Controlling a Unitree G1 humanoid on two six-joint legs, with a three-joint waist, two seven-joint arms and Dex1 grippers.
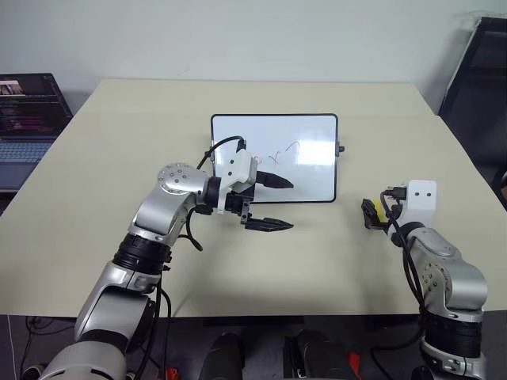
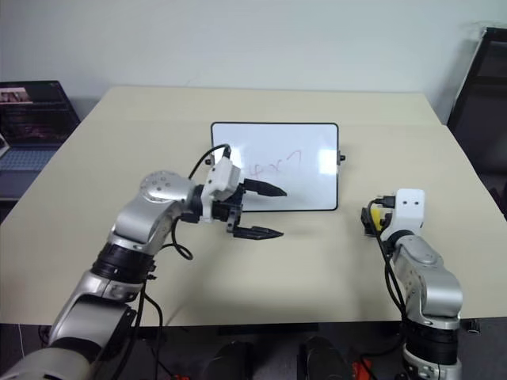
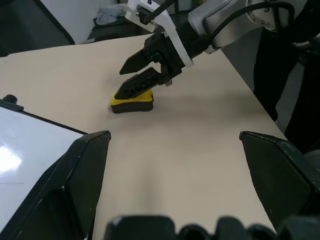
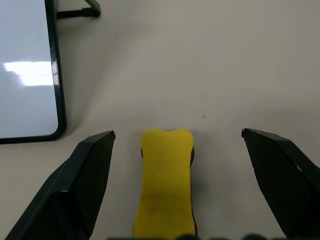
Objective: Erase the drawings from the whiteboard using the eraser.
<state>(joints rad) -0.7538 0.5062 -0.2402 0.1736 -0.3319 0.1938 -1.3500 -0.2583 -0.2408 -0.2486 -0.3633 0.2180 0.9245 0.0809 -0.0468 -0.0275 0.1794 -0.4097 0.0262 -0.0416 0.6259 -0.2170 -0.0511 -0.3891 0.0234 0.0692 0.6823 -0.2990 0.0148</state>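
The whiteboard (image 1: 309, 174) stands tilted in the middle of the table, with the red drawings (image 2: 273, 167) near its centre. My left gripper (image 1: 291, 206) hovers open at the board's near edge, pointing right, one finger over the board and one over the table. The yellow eraser (image 4: 166, 185) lies on the table right of the board. My right gripper (image 4: 178, 133) stands open with the eraser between its fingers (image 4: 90, 175), neither pad touching it. In the left wrist view the right gripper (image 3: 119, 84) sits low over the eraser (image 3: 132, 102).
The beige table (image 1: 119, 237) has bare room left of and in front of the board. An open laptop (image 1: 28, 119) sits off the table's left edge. Dark furniture (image 1: 479, 87) stands beyond the right edge.
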